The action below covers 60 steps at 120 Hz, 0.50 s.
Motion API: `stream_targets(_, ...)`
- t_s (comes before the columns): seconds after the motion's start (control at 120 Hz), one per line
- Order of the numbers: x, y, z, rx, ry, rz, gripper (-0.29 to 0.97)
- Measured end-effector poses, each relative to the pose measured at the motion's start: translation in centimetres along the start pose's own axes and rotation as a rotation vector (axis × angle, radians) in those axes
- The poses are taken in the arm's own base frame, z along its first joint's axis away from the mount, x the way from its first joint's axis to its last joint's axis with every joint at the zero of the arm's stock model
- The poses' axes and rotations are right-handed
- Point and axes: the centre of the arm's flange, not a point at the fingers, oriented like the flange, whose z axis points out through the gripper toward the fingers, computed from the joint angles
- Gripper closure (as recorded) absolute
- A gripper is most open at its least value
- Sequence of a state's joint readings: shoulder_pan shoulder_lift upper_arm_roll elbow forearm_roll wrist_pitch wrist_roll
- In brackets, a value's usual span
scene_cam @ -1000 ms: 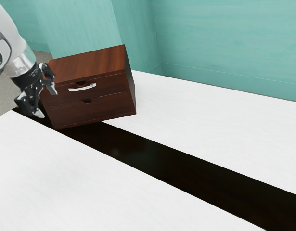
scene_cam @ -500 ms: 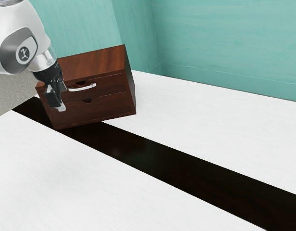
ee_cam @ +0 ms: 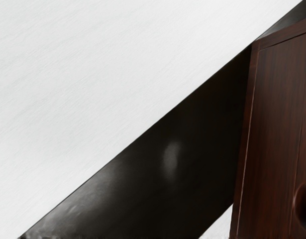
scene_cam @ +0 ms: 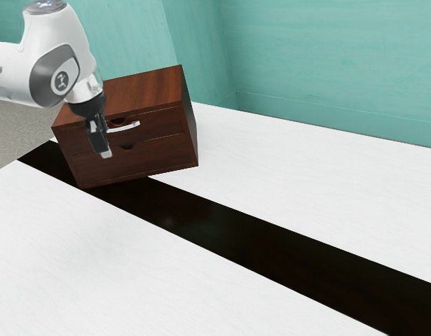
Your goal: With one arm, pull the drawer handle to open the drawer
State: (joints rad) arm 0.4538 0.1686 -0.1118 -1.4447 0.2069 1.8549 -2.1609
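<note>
Jaws can't be read, edge-on. The gripper hangs just beside the silver drawer handle — centre on the bar, then pull straight outward.

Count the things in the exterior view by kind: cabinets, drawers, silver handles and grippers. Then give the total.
Wooden cabinet: 1
Drawers: 2, the upper drawer and the lower drawer
Silver handle: 1
Gripper: 1
Total: 5
</note>
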Motion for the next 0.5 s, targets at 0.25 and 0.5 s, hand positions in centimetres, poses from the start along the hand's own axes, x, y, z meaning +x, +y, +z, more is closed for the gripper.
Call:
stream_targets(0.25, -1.0, 0.7, 2.7, 0.005, 0.024, -0.004, 0.10)
stream_targets(0.5, -1.1, 1.2, 3.0, -0.022, 0.034, 0.021, 0.11)
